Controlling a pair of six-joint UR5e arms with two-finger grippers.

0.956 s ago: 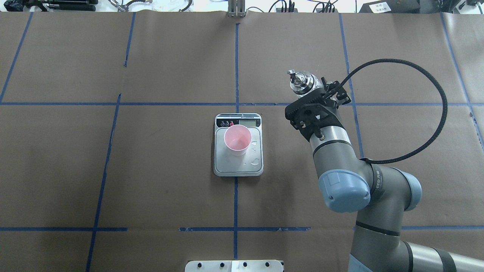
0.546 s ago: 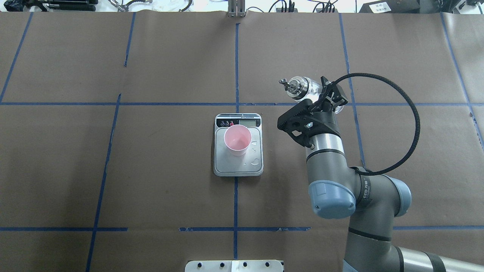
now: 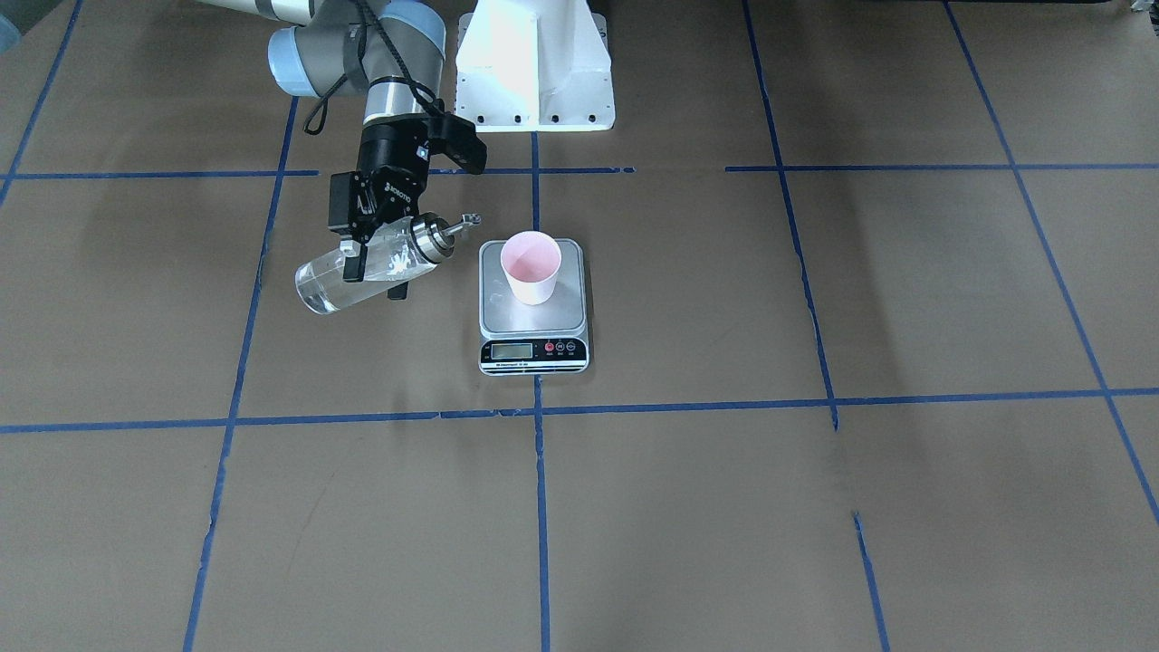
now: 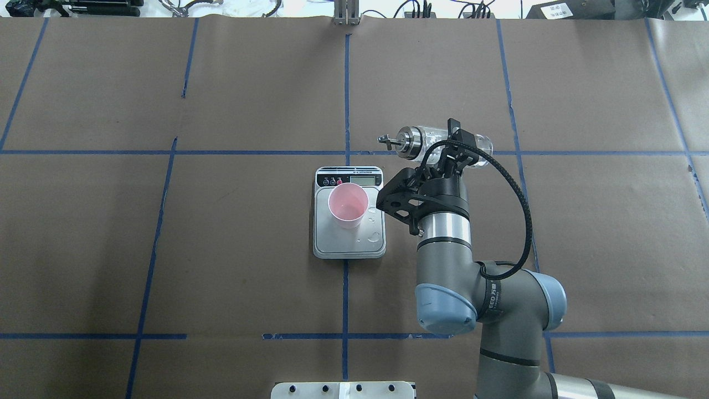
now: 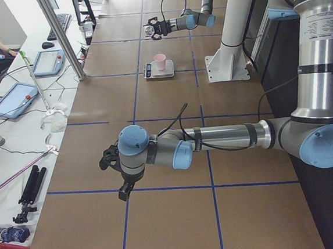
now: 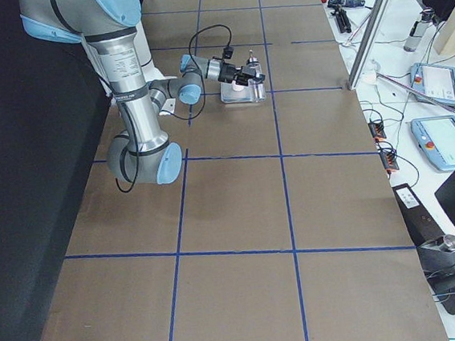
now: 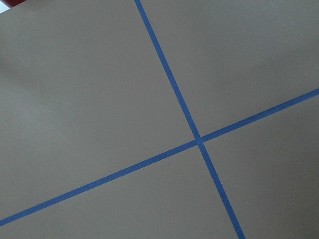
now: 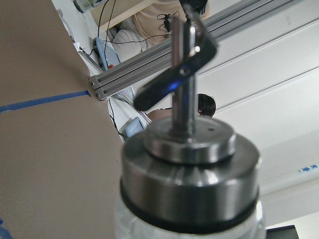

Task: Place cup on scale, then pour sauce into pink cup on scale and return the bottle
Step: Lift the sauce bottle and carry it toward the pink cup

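Observation:
The pink cup (image 4: pixel 348 206) stands upright on the silver scale (image 4: pixel 332 246), also seen in the front view as cup (image 3: pixel 531 265) on scale (image 3: pixel 507 317). My right gripper (image 4: pixel 451 145) is shut on the clear glass bottle (image 4: pixel 424 138), held in the air to the right of and beyond the scale. The bottle (image 3: pixel 326 282) lies nearly level, and its silver spout (image 3: pixel 466 220) points toward the cup, short of the rim. Clear sauce (image 3: pixel 314 290) sits at its base end. My left gripper (image 5: pixel 108 158) shows only in the left side view, empty, and I cannot tell whether it is open or shut.
Small water drops (image 4: pixel 375 237) lie on the scale's platform beside the cup. Blue tape lines (image 4: pixel 347 100) cross the brown table cover. The robot's white base (image 3: pixel 534 63) stands on the near side of the scale. Operators' desks with tablets (image 5: pixel 12 100) line the far side.
My right arm has moved left toward the scale. The bottle has tipped further, to nearly level, spout toward the cup. Cup and scale have not moved.

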